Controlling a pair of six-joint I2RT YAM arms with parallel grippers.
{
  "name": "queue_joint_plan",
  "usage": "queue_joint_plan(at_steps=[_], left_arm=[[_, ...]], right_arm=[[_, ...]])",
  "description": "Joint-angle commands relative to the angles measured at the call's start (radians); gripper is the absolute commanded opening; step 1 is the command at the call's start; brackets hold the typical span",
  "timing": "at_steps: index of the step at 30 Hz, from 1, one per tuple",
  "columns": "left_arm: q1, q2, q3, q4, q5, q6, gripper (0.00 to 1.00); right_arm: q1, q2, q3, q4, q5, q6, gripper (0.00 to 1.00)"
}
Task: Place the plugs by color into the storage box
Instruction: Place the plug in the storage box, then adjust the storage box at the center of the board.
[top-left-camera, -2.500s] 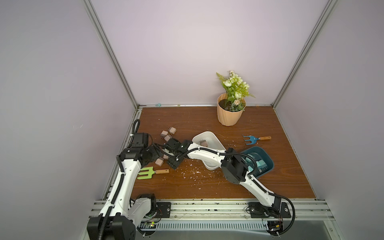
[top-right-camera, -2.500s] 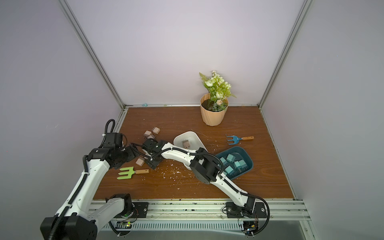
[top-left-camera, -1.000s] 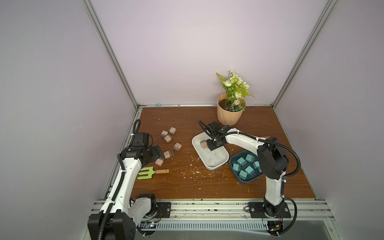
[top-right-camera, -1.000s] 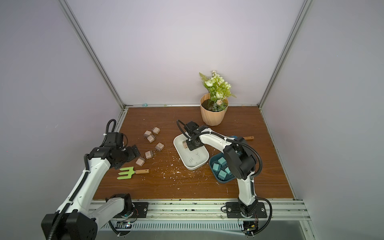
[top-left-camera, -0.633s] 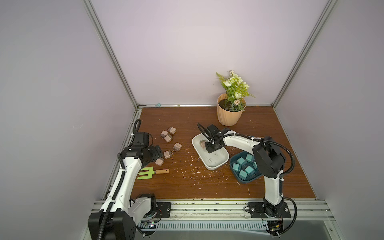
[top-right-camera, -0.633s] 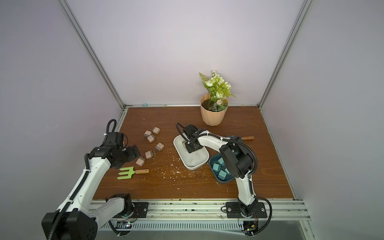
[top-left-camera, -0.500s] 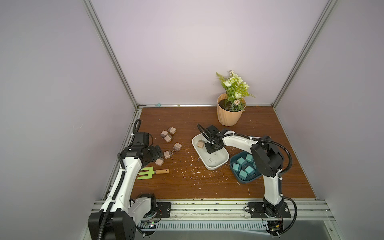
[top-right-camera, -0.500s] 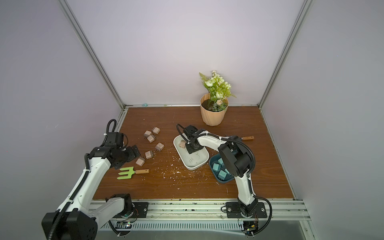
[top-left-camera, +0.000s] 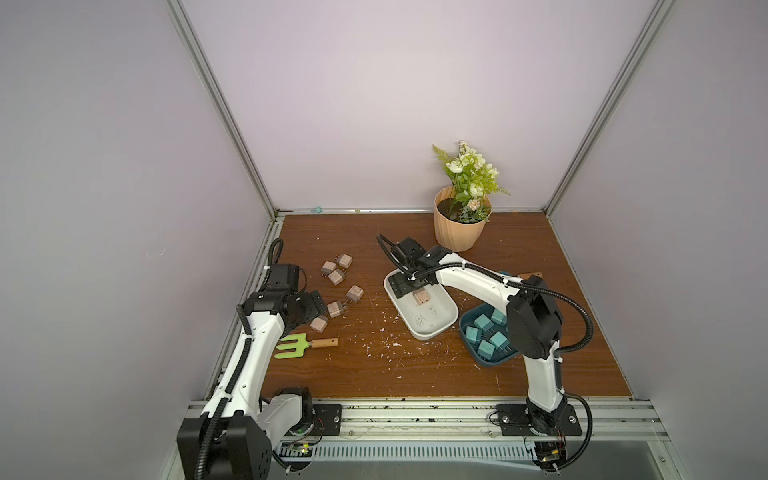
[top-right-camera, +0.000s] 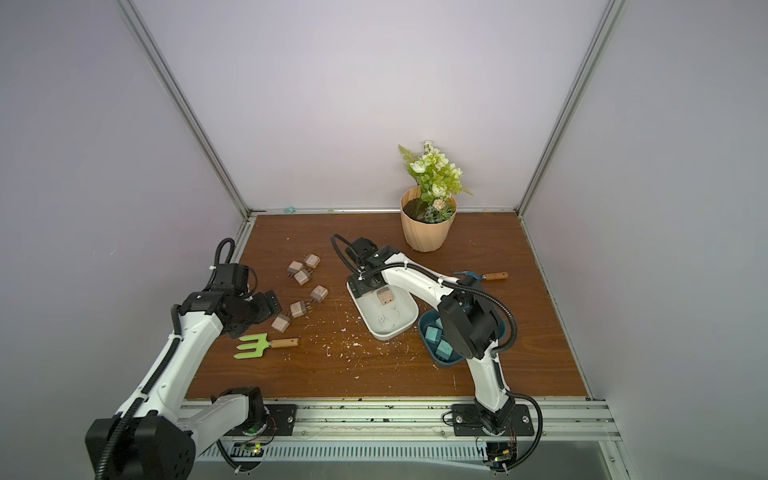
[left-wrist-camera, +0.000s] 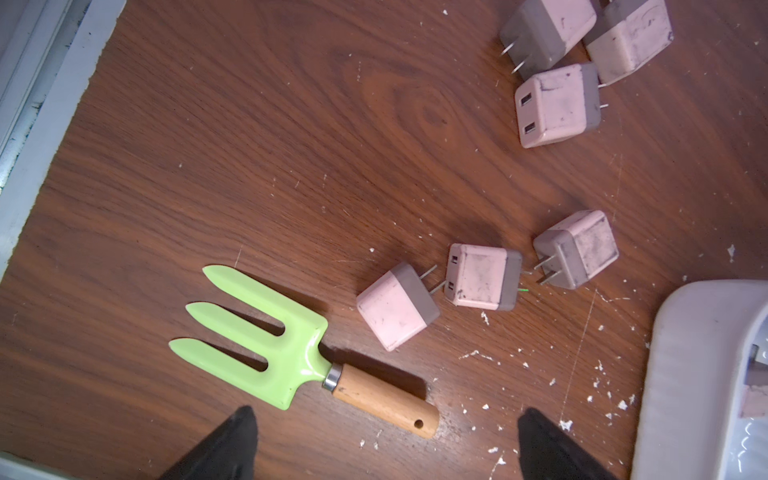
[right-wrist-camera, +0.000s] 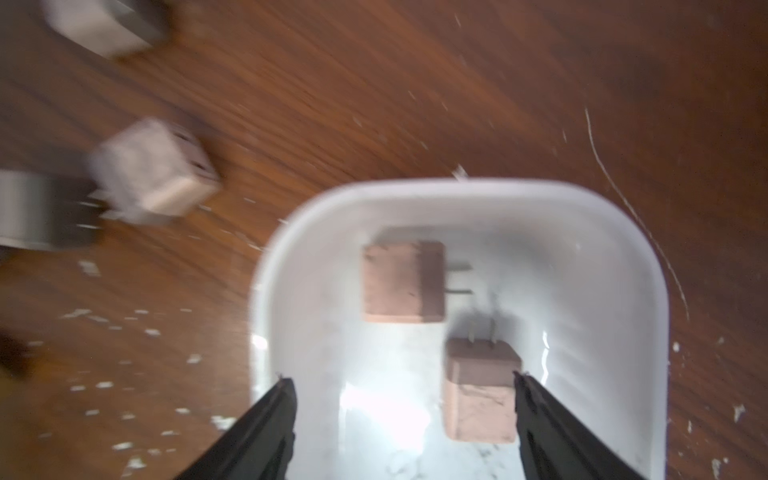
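Loose plugs (top-left-camera: 354, 293) left of left tub (top-left-camera: 430, 320); two plugs (right-wrist-camera: 401, 286) inside; right tub (top-left-camera: 486, 364) beside it; fork (top-left-camera: 305, 345) before loose plugs.

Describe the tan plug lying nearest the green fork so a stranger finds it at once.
Find the green garden fork on the left half of the wooden table. Just beyond its wooden handle, three tan plugs form a diagonal row. The wanted plug ends that row, nearest the fork; the others lie farther back.
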Motion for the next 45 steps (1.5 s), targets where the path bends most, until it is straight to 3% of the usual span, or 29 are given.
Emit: queue_joint_plan(at_steps=[1,15,31,45], left_arm=[[0.012,0.007,0.029,0.003,-0.004,-0.004,0.99],[0.013,-0.034,0.005,-0.004,0.001,-0.007,0.98],[0.013,-0.036,-0.002,-0.005,0.007,-0.005,0.98],[0.012,-0.032,0.01,-0.005,0.01,-0.016,0.98]], right_arm=[[0.086,0.055,0.151,-0.067,-0.002,0.038,0.86],[0.127,0.464,0.611,-0.093,-0.073,0.015,0.87],[0.1,0.522,0.577,-0.057,0.006,0.108,0.87],[0.064,0.299,0.414,-0.088,0.054,0.06,0.87]])
